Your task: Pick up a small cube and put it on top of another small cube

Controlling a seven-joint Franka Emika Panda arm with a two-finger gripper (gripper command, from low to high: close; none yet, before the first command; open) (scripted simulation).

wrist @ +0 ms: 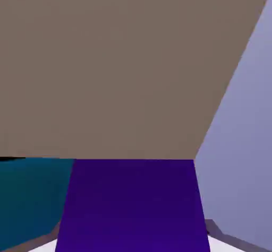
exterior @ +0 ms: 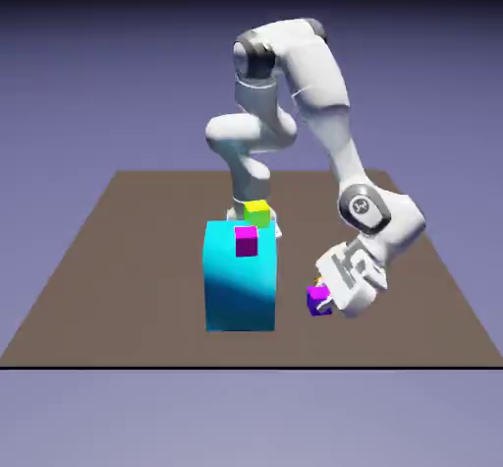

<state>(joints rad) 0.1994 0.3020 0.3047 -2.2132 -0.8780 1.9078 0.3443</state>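
While the gripper (exterior: 326, 300) hung low at the near right of the table (exterior: 118, 259), it had a small purple cube (exterior: 318, 300) between its fingers. In the hand view that purple cube (wrist: 133, 206) filled the bottom middle of the picture and hid both tips, so the claw looked clamped onto it, open only as wide as the cube itself. Whether the cube was touching the table or was lifted just clear of it could not be told from either view.

To the left of the held cube, in the exterior view, stood a tall cyan block (exterior: 240, 276), and its teal face (wrist: 29, 198) showed at the left edge of the hand view, just beside the purple cube. On or near that block's top sat a small magenta cube (exterior: 246, 241), with a small yellow-green cube (exterior: 257, 212) farther back, near the robot's base; whether that one rested on the block or on the table behind it was unclear.

The relation that mattered was height and side: any candidate cube lay to the exterior view's left of the claw and well above it. By my judgement the next move would call for a lift clear of the cyan block's top edge before any travel leftward, or the held cube could strike the block's side.
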